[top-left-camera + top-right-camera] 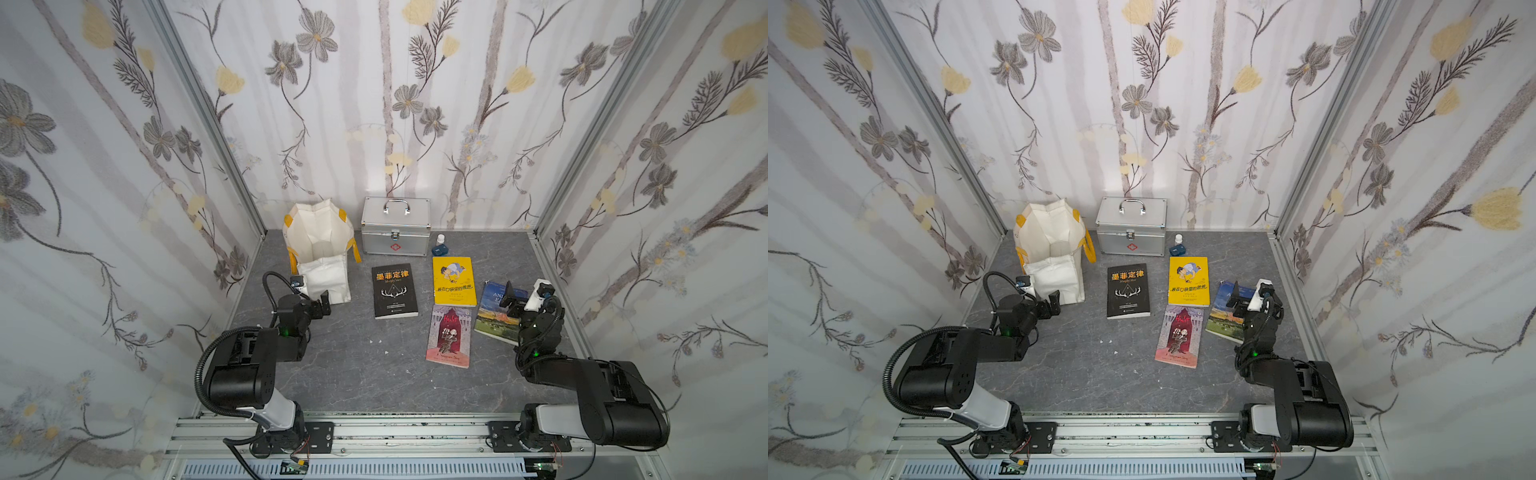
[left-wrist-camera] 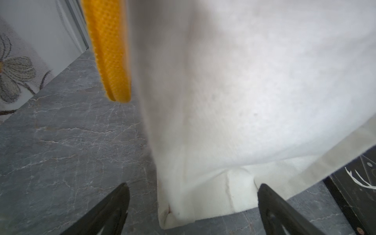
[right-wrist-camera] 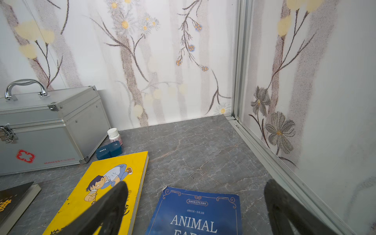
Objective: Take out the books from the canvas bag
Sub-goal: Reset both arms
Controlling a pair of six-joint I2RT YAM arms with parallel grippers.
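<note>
All four books are out on the bench [image 1: 353, 365] and lying flat with their covers up. The black book [image 1: 395, 291] with the orange title is around the middle, just to the right of the canvas bag [image 1: 318, 245]. The yellow book [image 1: 454, 281] is beside it, a little farther back. The pink-red book [image 1: 449, 336] is nearer the front edge, and its far end meets the yellow one's near edge. I can't tell whether they overlap. The blue book [image 1: 494, 316] is angled toward the right edge, and my right arm covers part of it.

The bag stands upright in the far left corner with its mouth gaping. I see no book inside it in either top view. A yellow strap [image 2: 109, 50] hangs down its side.

My left gripper [image 1: 322, 305] is low at the bag's near bottom corner with its fingers [image 2: 114, 205] spread wide and nothing pinched. I can't tell whether they touch the fabric. My right gripper [image 3: 196, 183] hangs over the blue book, its fingers [image 3: 109, 205] also spread wide and empty.

Against the back edge, right of the bag, is a silver case [image 1: 395, 228]. A small white-capped bottle [image 1: 440, 240] and a dark blue pill box [image 1: 439, 250] sit just beside it, close to the yellow book's far edge.
</note>
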